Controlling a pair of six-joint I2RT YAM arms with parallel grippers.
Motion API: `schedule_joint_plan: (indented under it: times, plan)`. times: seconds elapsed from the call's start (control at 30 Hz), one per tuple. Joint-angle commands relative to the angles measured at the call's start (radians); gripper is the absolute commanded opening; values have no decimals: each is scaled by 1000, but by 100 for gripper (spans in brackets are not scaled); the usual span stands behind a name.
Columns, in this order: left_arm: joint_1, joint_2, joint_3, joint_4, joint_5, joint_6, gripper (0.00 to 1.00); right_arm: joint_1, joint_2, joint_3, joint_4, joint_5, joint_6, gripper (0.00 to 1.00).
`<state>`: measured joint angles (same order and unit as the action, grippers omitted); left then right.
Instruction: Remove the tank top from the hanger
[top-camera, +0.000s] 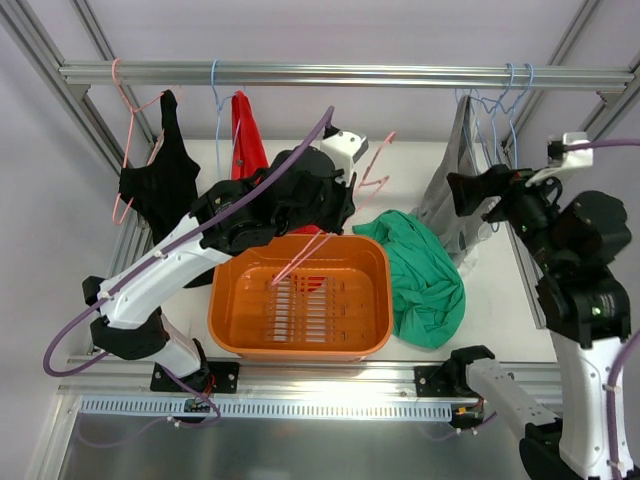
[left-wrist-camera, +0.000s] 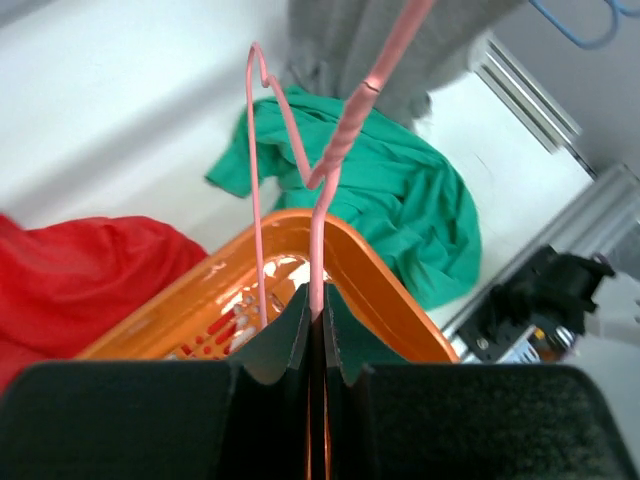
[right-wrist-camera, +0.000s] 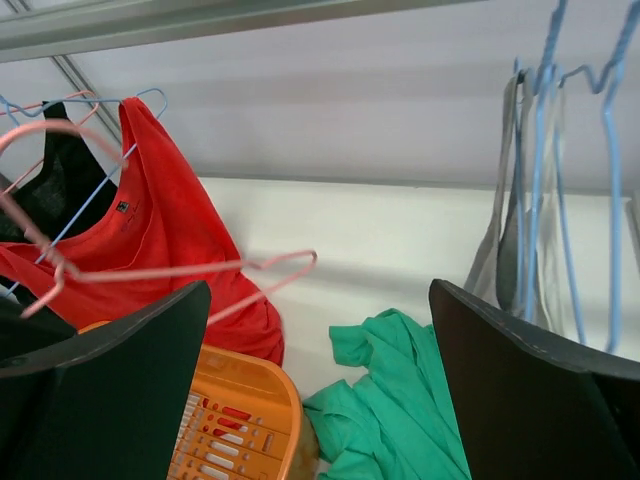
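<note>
The left fingers (left-wrist-camera: 315, 318) are pressed fully together on the thin wire of the hanger (left-wrist-camera: 318, 230), pinching it by a straight run of wire, with the twisted neck and the hook rising away above them. The salmon-pink hanger carries no cloth and slants over the orange basket (top-camera: 228, 300), one end reaching down into the basket and the hook end raised toward the back of the table (top-camera: 400, 155). The right fingers (right-wrist-camera: 320, 290) stand spread wide with nothing between them, up in the air on the right side of the table near the grey top (top-camera: 450, 205). That top hangs with several light-blue hangers (top-camera: 512, 90) from the rail (top-camera: 350, 74). The tank top (top-camera: 428, 278) lies off the hanger, a crumpled teal-green heap on the table just right of the basket, its near edge against the basket's right rim. Farther back, a red top (top-camera: 247, 135) hangs from the rail on a blue hanger, and a black top (top-camera: 160, 185) hangs on another pink hanger at the far left.
</note>
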<state>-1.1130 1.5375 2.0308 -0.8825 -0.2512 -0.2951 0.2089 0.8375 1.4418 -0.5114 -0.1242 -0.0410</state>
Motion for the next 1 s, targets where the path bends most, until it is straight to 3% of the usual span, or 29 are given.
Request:
schedule_joint_plan:
  times: [0.0,0.2,0.47,0.8,0.97]
  plan:
    - [-2,7,86,65,-201,14,0,-3,-26,60,-183,54,-54,98]
    - [15,128,250,105,-344,-16,0,-3,-132,32,-187,21,-31,98]
    - [126,303,400,224,-329,-70,0,-3,-190,12,-191,-37,-22,99]
    - [217,409,405,355,-224,-99,0,-3,-232,-52,-196,-87,-20,99]
    - [217,356,270,358,-229,-156,0,-3,-245,-87,-194,-95,-19,99]
